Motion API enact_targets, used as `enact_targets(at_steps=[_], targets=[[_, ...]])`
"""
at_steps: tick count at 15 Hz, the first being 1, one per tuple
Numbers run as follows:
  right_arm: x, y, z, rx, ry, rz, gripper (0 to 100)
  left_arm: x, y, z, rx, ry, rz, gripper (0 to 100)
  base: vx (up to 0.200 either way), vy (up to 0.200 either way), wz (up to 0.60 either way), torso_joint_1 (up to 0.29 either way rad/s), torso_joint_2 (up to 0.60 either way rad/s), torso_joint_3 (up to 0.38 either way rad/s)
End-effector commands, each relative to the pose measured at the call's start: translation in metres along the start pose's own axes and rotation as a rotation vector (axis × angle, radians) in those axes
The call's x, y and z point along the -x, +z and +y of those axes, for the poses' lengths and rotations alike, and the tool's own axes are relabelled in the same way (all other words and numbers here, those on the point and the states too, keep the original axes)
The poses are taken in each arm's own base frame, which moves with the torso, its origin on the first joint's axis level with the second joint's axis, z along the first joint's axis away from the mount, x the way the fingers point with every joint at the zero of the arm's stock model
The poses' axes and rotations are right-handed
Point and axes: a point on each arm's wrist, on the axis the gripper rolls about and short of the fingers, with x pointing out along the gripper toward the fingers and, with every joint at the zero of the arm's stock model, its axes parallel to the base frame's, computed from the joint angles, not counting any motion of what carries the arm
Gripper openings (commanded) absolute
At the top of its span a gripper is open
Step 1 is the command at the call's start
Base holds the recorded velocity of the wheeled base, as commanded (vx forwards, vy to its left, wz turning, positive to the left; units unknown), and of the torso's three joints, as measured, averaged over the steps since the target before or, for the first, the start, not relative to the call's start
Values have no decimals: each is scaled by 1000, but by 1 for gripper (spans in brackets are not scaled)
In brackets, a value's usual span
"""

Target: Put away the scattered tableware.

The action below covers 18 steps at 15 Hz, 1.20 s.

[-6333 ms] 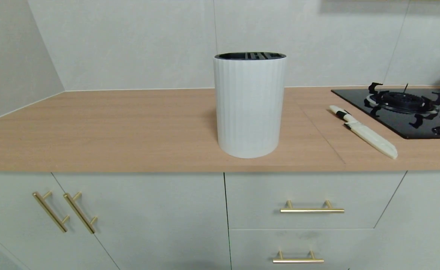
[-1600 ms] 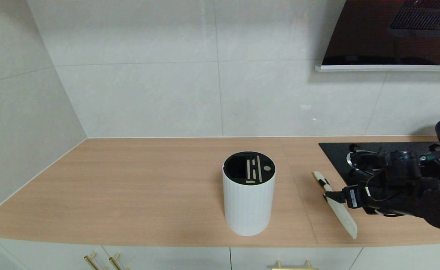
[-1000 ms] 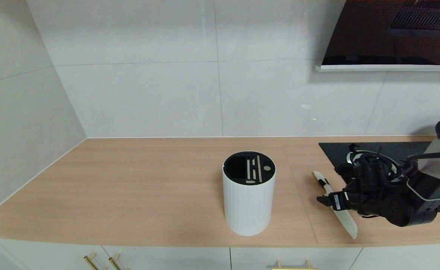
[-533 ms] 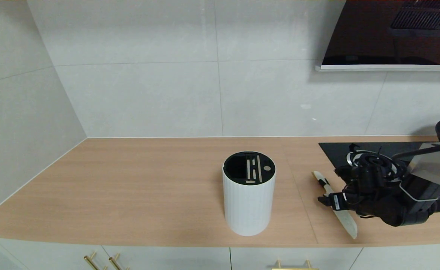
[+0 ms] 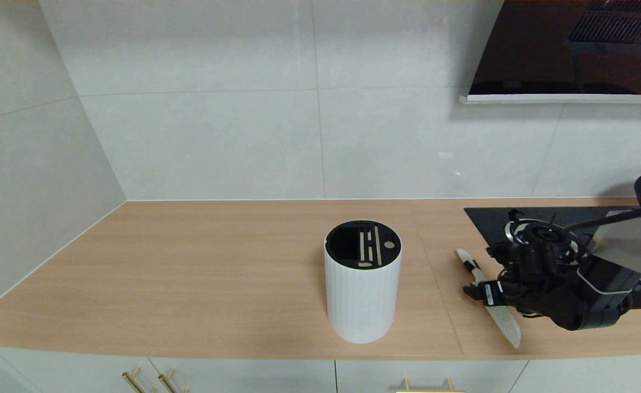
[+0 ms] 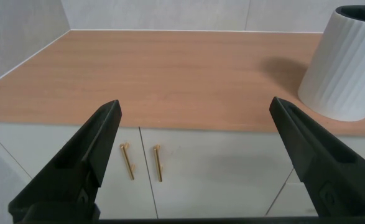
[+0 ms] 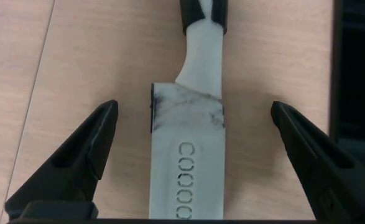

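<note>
Resting on wooden countertop (image 5: 217,262), knife (image 5: 506,326), tiled wall (image 5: 244,136)

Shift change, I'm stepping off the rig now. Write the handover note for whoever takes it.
Right gripper: open, low over the knife, jaws either side of it where handle meets blade; not closed on it.
Left gripper: open, empty, held off the counter's front edge.
Knife lies flat on the counter, between the white slotted holder and the hob.
Done: nothing put away; nothing sticks out of the holder.
Left: grip the knife, lift it, slide it into a holder slot.
</note>
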Motion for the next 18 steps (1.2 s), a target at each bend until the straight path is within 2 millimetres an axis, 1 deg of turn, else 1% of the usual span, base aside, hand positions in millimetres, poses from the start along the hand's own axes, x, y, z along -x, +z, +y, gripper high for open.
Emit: enact_targets(at_steps=[1,7,11,13,16,17,18], targets=[[0,-1,0,2,1,4,0,0,0,0,0,1,0,100,0,0,0,0,0,0],[-2,-5,1,7,-14,16,0,0,0,0,0,1,0,100,0,0,0,0,0,0],[0,-1,1,4,-17,-13,0,0,0,0,0,1,0,100,0,0,0,0,0,0],[10,9,1,-1,-24,-44,0,0,0,0,0,1,0,100,0,0,0,0,0,0],[37,32,0,-37,-25,-119,0,0,0,0,0,1,0,100,0,0,0,0,0,0],[42,35,0,-37,-24,-130,0,0,0,0,0,1,0,100,0,0,0,0,0,0],[55,42,1,-35,-23,-158,0,0,0,0,0,-1,0,100,0,0,0,0,0,0]])
